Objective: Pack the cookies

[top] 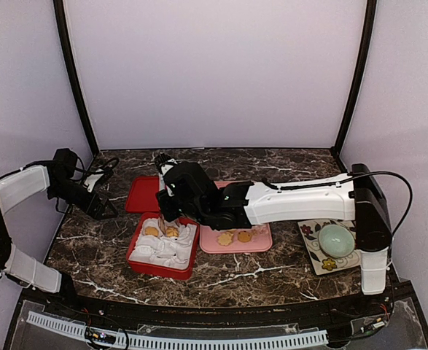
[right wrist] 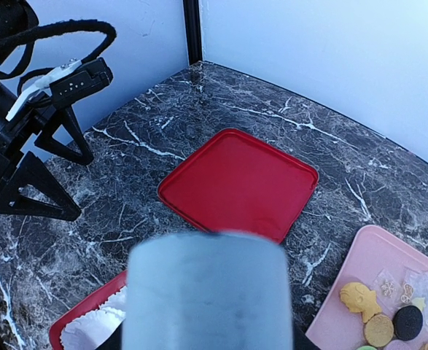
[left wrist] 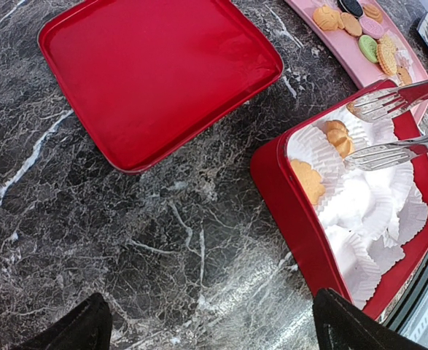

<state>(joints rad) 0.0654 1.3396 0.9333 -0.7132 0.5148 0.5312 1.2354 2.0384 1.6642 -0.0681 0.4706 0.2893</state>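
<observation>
On marble table (top: pixel 272 164), find cookies (top: pixel 234 237) on pink tray (top: pixel 266 246) at 3 o'clock of empty tongs (left wrist: pixel 388 127) clamped in nearer right claw (top: pixel 168 206); note left claw (right wrist: pixel 49 169), spread wide, at 9 o'clock.

Seemingly a lab test booth: plain pale walls (top: pixel 214 73) and black corner posts (top: pixel 77 80) enclose the marble-patterned table (top: pixel 272 164); robot arms (top: pixel 301 200) are bolted at the table's near edge.

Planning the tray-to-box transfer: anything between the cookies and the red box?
Nothing visible. The box is open, its lid lying apart; the pink tray with the cookies sits right beside it. Only the tongs hang over the box.
</observation>
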